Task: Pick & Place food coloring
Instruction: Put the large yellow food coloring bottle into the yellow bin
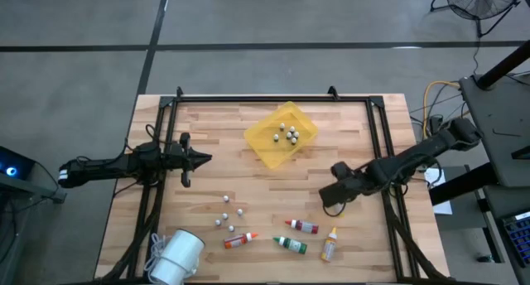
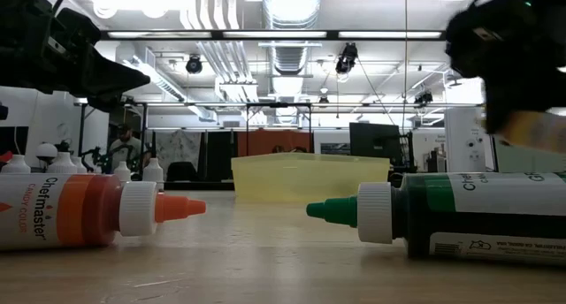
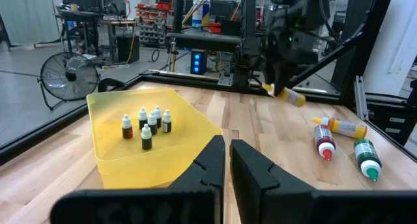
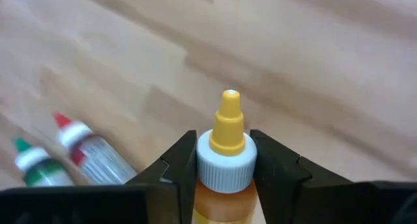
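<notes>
Wooden worktop (image 1: 207,165) under a black frame, yellow tray (image 1: 308,141) as landmark near the far edge. Right gripper (image 4: 225,160) clamped on a yellow-capped bottle (image 4: 226,152), lifted off the wood on the tray's near right. Left gripper (image 3: 227,160) shut, empty, parked left of the tray. Orange (image 1: 238,240), green (image 1: 291,245), red (image 1: 303,226) and another yellow bottle (image 1: 330,245) lying well nearer than the tray. Step in hand: carry. Next, probably: swing over the tray, lower, release clear of the small bottles (image 1: 289,135) inside.

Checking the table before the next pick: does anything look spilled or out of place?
No spill visible. A white roll lies tipped at the table's front-left corner, small white-capped bottles scattered nearby. The right gripper holds a yellow-capped bottle.
</notes>
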`<control>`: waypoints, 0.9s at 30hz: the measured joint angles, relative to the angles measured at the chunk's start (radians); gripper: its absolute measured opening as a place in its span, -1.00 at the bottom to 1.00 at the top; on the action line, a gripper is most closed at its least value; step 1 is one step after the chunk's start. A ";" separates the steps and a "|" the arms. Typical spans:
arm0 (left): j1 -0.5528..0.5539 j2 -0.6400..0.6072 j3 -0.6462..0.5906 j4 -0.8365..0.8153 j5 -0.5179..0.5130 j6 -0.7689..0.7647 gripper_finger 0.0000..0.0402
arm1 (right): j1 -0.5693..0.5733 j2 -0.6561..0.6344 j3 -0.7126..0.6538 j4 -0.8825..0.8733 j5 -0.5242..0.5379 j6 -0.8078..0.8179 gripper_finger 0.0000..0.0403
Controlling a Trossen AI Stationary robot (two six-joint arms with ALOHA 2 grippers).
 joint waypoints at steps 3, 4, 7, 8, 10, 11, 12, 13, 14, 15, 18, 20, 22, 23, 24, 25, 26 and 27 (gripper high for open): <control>0.000 0.000 0.000 0.000 0.000 0.000 -1.00 | -0.043 -0.010 0.037 -0.035 0.036 -0.085 -0.46; 0.000 0.000 0.000 0.000 0.000 0.000 -1.00 | -0.056 -0.011 0.047 -0.044 0.046 -0.111 -0.46; 0.000 0.000 0.000 0.000 0.000 0.000 -1.00 | -0.096 -0.012 0.077 -0.054 0.073 -0.193 -0.46; 0.000 0.000 0.000 0.000 0.000 0.000 -1.00 | -0.111 -0.011 0.087 -0.054 0.083 -0.223 -0.46; 0.000 0.000 0.000 0.000 0.000 0.000 -1.00 | -0.139 -0.011 0.105 -0.056 0.104 -0.283 -0.46; 0.000 0.000 0.000 0.000 0.000 0.000 -1.00 | -0.153 -0.011 0.114 -0.056 0.121 -0.313 -0.46; 0.000 0.000 0.000 0.000 0.000 0.000 -1.00 | -0.168 -0.011 0.122 -0.057 0.140 -0.341 -0.46; 0.000 0.000 0.000 0.000 0.000 0.000 -1.00 | -0.184 -0.011 0.130 -0.057 0.156 -0.370 -0.46; 0.000 0.000 0.000 0.000 0.000 0.000 -1.00 | -0.202 -0.011 0.137 -0.057 0.168 -0.401 -0.46; 0.000 0.000 0.000 0.000 0.000 0.000 -1.00 | -0.221 -0.011 0.144 -0.057 0.178 -0.432 -0.46; 0.000 0.000 0.000 0.000 0.000 0.000 -1.00 | -0.284 -0.004 0.160 -0.055 0.187 -0.524 -0.46; 0.000 0.000 0.000 0.000 0.000 0.000 -1.00 | -0.327 0.004 0.162 -0.047 0.187 -0.588 -0.46; 0.000 0.000 0.000 0.000 0.000 0.000 -1.00 | -0.365 0.008 0.168 -0.013 0.187 -0.662 -0.46; 0.000 0.000 0.000 0.000 0.000 0.000 -1.00 | -0.383 0.009 0.170 0.014 0.187 -0.696 -0.46; 0.000 0.000 0.000 0.000 0.000 0.000 -1.00 | -0.400 0.009 0.170 0.040 0.187 -0.729 -0.46; 0.000 0.000 0.000 0.000 0.000 0.000 -1.00 | -0.415 0.010 0.170 0.064 0.187 -0.757 -0.46; 0.000 0.000 0.000 0.000 0.000 0.000 -1.00 | -0.428 0.010 0.170 0.089 0.187 -0.784 -0.46; 0.001 0.000 0.000 0.000 0.000 0.000 -1.00 | -0.441 0.010 0.170 0.112 0.187 -0.808 -0.46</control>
